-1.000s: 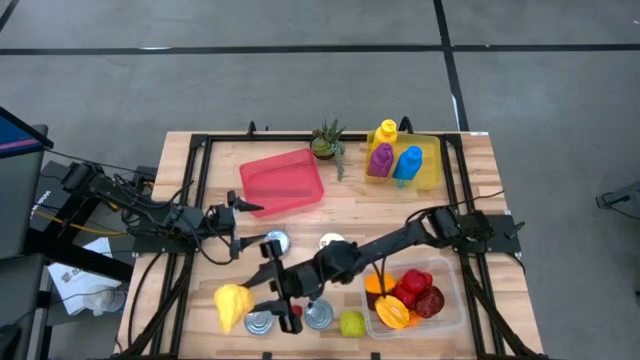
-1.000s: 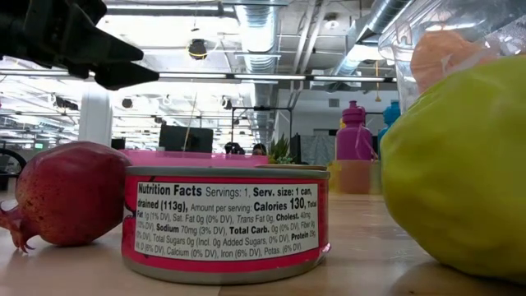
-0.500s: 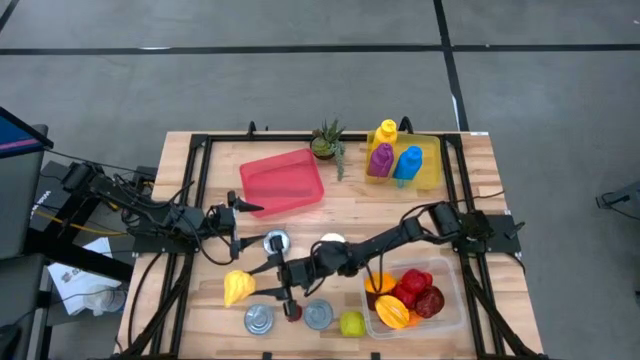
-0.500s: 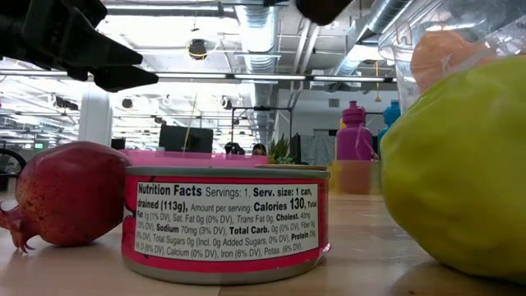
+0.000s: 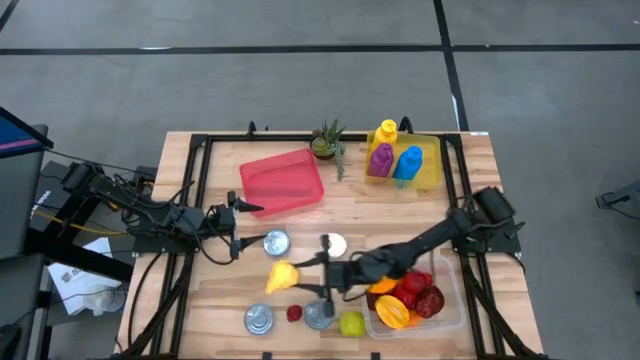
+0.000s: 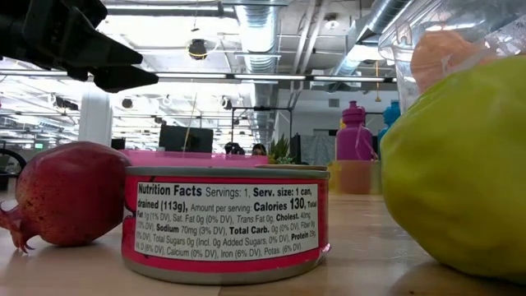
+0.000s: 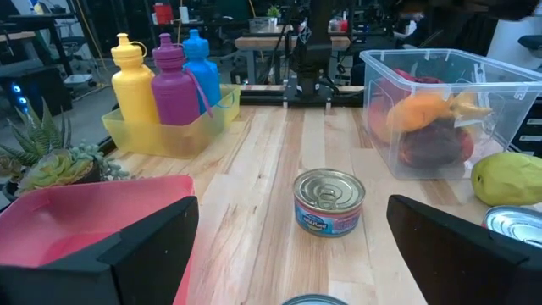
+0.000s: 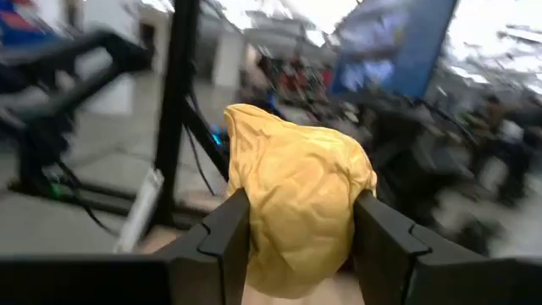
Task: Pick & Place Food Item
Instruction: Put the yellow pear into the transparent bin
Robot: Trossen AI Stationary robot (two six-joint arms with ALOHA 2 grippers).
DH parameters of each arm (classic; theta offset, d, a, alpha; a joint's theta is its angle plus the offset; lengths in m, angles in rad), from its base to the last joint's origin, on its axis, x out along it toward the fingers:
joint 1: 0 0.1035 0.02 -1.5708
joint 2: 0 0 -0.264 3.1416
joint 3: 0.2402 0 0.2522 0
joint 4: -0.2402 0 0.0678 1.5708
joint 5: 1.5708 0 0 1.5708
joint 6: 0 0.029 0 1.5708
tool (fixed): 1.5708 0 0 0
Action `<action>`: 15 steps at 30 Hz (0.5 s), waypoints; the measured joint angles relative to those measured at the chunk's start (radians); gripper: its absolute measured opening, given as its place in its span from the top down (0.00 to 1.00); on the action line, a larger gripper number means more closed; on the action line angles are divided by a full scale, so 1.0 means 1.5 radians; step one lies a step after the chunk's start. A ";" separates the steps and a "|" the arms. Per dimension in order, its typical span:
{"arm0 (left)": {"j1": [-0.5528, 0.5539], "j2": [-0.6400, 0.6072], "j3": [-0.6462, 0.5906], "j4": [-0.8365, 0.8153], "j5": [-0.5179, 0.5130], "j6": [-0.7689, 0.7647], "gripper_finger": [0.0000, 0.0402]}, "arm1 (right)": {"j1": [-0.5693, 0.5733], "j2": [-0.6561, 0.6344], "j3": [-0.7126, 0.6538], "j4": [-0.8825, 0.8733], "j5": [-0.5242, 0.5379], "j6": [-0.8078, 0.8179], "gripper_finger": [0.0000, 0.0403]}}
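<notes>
Cans (image 5: 318, 314), pomegranate (image 5: 294, 313) and pear (image 5: 351, 323) crowding the near edge beside the bin (image 5: 450, 300).

Right gripper (image 5: 292, 277) mid-table, jaws clamped — left gripper (image 5: 236, 226) waiting, jaws wide

From directly overhead we looked down on the whole wooden table (image 5: 400, 215) and the grey floor around it. Our low camera sat at tabletop height, so close that a can (image 6: 226, 222) filled the frame, facing the room behind. The left wrist camera looked level across the table toward the yellow bin of bottles (image 7: 169, 127) — also seen from above. The right wrist view pointed off the table, probably toward the room — it was blurred.
</notes>
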 joint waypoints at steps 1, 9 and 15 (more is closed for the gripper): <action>0.000 0.000 0.000 0.000 0.000 -0.001 0.06 | 0.011 -0.021 -0.019 -0.018 0.032 0.000 0.62; 0.000 0.000 0.000 0.000 0.000 -0.001 0.06 | 0.109 -0.170 -0.067 -0.321 0.239 0.119 0.62; 0.000 0.000 0.000 0.000 0.000 -0.002 0.06 | 0.168 -0.262 -0.067 -0.565 0.305 0.311 0.62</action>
